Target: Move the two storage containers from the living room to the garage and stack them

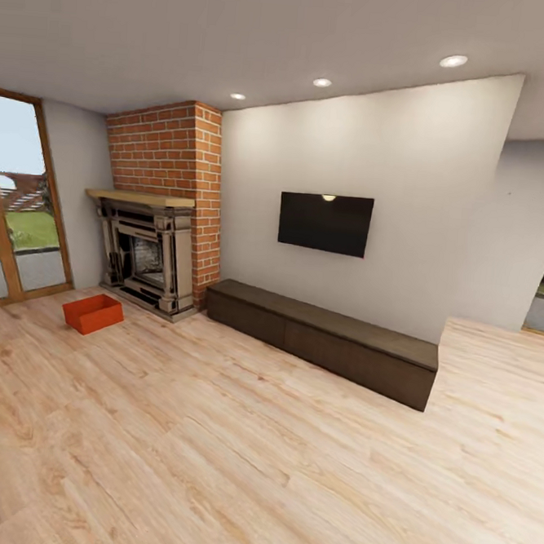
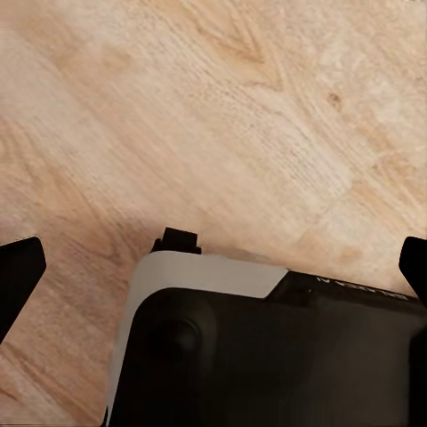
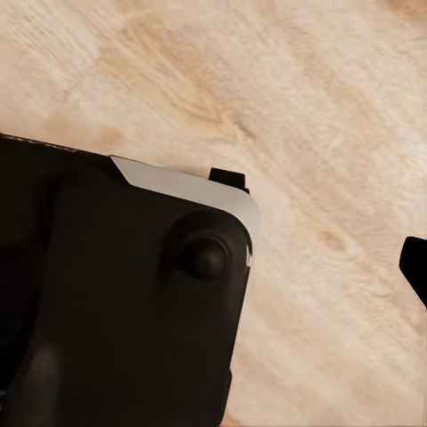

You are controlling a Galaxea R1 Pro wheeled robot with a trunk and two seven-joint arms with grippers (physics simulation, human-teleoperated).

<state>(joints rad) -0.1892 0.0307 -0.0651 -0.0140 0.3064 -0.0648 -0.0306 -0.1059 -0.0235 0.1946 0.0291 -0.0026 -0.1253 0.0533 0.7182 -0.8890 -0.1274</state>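
From the left in the head view: a glass door point(image 1: 16, 203) gives onto grass; 1 storage container point(image 1: 94, 313) sits on the light wood floor point(image 1: 232, 465) just in front of the brick fireplace point(image 1: 158, 214); further right a long dark low cabinet point(image 1: 324, 341) runs under the wall TV point(image 1: 325, 223). This is the living room, and the bin lies well apart from the robot, so by my judgement the task has barely begun: 0 of 2 containers carried, the garage and the stacking all ahead.

The left wrist view looks down past the robot's dark base point(image 2: 267, 356) onto planks; the left gripper point(image 2: 218, 262) shows both fingertips at opposite edges, spread wide and holding nothing. The right wrist view has 1 fingertip point(image 3: 415, 267) at the edge; how far it is spread I cannot tell.
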